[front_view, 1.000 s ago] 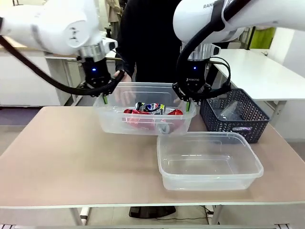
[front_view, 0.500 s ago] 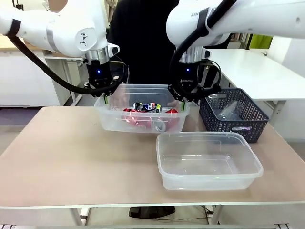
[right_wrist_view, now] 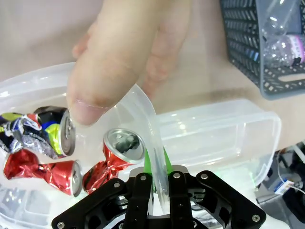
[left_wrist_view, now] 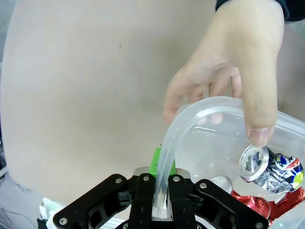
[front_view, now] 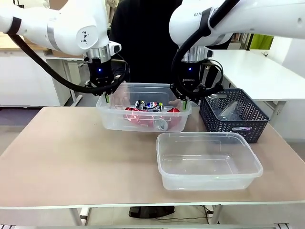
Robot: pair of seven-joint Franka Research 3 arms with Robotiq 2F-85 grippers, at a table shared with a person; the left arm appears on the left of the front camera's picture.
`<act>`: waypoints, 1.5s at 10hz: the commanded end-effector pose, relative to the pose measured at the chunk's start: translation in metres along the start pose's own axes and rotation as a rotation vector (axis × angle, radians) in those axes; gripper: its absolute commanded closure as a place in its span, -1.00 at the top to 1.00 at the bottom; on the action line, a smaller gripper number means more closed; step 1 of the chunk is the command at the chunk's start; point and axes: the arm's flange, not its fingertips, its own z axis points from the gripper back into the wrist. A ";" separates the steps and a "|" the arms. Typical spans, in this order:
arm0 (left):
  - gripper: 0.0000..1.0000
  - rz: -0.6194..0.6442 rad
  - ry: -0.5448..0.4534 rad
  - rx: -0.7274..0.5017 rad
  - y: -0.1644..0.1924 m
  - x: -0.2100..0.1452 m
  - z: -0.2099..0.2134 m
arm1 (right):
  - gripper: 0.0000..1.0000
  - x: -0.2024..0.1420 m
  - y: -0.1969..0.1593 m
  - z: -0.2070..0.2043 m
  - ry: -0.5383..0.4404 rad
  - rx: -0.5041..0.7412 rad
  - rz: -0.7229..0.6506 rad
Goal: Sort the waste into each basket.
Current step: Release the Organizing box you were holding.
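From the front, the left gripper [front_view: 107,98] and right gripper [front_view: 185,101] come down on opposite ends of the far tub [front_view: 114,123], which holds crushed red and silver cans [front_view: 145,119]. Whether its base rests on the table [front_view: 71,157] cannot be told here. The empty tub [front_view: 206,135] sits nearer, just in front and to the right. The blue basket [front_view: 238,125], with clear bottles [front_view: 228,110] in it, stands beside the right gripper. The wrist views settle the grips. Along the left fingers, the jaws are clamped tight on the tub's rolled rim, with a green pad against its outer wall. Along the right fingers, the jaws pinch the opposite rim the same way. These views also bring out what the front view half hides behind the arms. A person's hand [left_wrist_view: 228,71] holds the rim near the left gripper, thumb inside the tub and fingers outside. The other hand [right_wrist_view: 124,52] grips the rim close to the right gripper, its thumb over the cans.
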 end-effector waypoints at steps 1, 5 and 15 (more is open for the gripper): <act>-0.92 0.015 -0.012 -0.012 0.002 -0.004 0.002 | -0.90 -0.003 0.002 0.002 0.000 0.006 0.006; 0.26 -0.045 0.006 -0.023 -0.001 -0.003 0.006 | 0.21 -0.006 -0.009 0.009 -0.058 0.027 -0.025; 1.00 -0.336 -0.025 -0.297 0.052 -0.060 0.056 | 1.00 -0.057 -0.066 0.057 -0.479 0.322 0.089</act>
